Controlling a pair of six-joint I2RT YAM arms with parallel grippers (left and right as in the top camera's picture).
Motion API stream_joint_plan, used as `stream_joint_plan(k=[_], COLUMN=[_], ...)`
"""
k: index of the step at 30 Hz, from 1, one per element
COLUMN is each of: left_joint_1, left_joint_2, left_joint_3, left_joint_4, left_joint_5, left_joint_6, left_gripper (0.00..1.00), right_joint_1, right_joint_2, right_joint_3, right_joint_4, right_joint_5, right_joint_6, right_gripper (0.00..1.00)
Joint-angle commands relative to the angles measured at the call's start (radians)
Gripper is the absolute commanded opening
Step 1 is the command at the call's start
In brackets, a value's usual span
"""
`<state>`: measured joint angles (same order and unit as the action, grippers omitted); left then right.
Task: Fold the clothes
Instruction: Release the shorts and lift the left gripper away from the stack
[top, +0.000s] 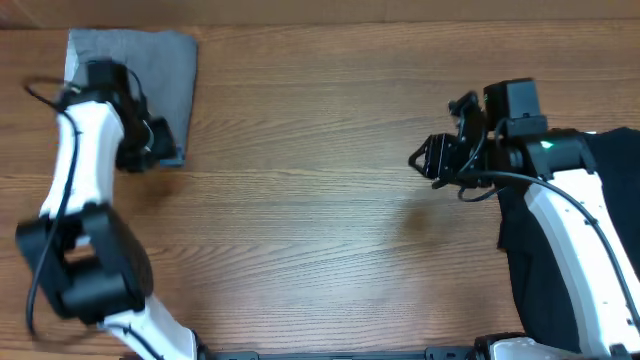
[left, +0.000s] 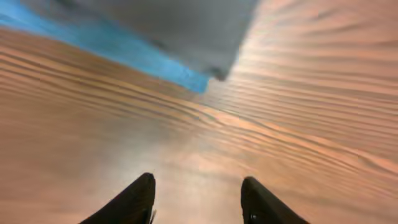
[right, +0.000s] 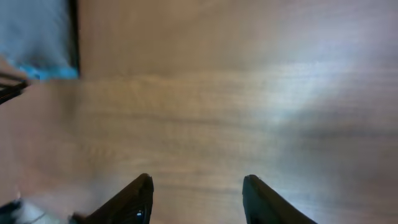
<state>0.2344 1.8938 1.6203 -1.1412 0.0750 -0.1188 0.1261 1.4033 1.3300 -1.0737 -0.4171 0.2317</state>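
The grey clothes (top: 165, 70) lie folded at the table's (top: 320, 250) far left corner (a blue strip (left: 124, 53) shows along one edge). My left gripper (left: 198, 183) hovers at their near edge, fingers apart, empty; my right gripper (right: 198, 180), also apart, hangs over bare wood well away.

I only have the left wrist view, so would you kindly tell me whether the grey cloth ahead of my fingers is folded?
Observer: From overhead, the grey clothes lie as a compact folded rectangle at the far left corner of the table.
Operator: Where is the right gripper?
Observer: The right gripper hangs over bare wood right of centre, open and empty.
Operator: Is any other cloth around?
Observer: A black garment lies at the right edge, partly under the right arm.
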Motion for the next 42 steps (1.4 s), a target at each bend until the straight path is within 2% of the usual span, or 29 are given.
stream_joint_plan(k=[1, 4, 7, 8, 9, 10, 13, 17, 20, 25, 34, 38, 39, 42], left_joint_1=[-0.052, -0.097, -0.169, -0.209, -0.245, -0.283, -0.371, -0.398, -0.398, -0.398, -0.398, -0.397, -0.398, -0.398], left_joint_2=[-0.259, -0.383, -0.504, -0.547, -0.578, -0.606, -0.666, -0.708, -0.702, -0.661, -0.6, -0.571, -0.56, -0.546], left_joint_3=[0.129, 0.128, 0.127, 0.124, 0.117, 0.108, 0.079, 0.014, -0.023, -0.03, -0.03, -0.03, -0.03, -0.03], left_joint_4=[-0.109, -0.181, -0.282, -0.328, -0.356, -0.38, -0.431, -0.483, -0.431, -0.392, -0.391, -0.391, -0.391, -0.391], left_joint_5=[-0.034, -0.034, -0.039, -0.054, -0.076, -0.107, -0.19, -0.186, -0.172, -0.172, -0.172, -0.172, -0.172, -0.172], left_joint_6=[0.09, 0.09, 0.085, 0.071, 0.054, 0.036, -0.042, -0.069, -0.108, -0.113, -0.113, -0.113, -0.113, -0.113], left_gripper=[0.5, 0.51, 0.7, 0.83, 0.88, 1.0, 1.0, 1.0, 1.0, 1.0, 1.0, 1.0, 1.0, 1.0], right_joint_1=[0.003, 0.003, 0.003, 0.003, 0.003, 0.003, 0.003, 0.003, 0.003, 0.003, 0.003, 0.003, 0.003, 0.002], right_joint_2=[-0.12, -0.201, -0.313, -0.37, -0.403, -0.445, -0.521, -0.554, -0.549, -0.549, -0.549, -0.556, -0.576, -0.628], right_joint_3=[0.102, 0.15, 0.166, 0.166, 0.166, 0.166, 0.166, 0.166, 0.164, 0.164, 0.164, 0.155, 0.123, 0.019], right_joint_4=[0.018, 0.018, 0.018, 0.016, 0.011, 0.009, 0.004, -0.079, -0.14, -0.221, -0.244, -0.151, -0.05, 0.109], right_joint_5=[0.062, 0.062, 0.062, 0.061, 0.061, 0.061, 0.061, 0.061, 0.06, 0.061, 0.063, 0.268, 0.305, 0.305], right_joint_6=[-0.044, -0.08, -0.08, -0.079, -0.079, -0.079, -0.08, -0.08, -0.079, -0.079, -0.081, -0.085, -0.134, -0.188], right_gripper=[0.52, 0.56, 0.66, 0.76, 1.0, 1.0, 1.0, 1.0, 1.0, 1.0, 1.0, 1.0, 1.0, 1.0])
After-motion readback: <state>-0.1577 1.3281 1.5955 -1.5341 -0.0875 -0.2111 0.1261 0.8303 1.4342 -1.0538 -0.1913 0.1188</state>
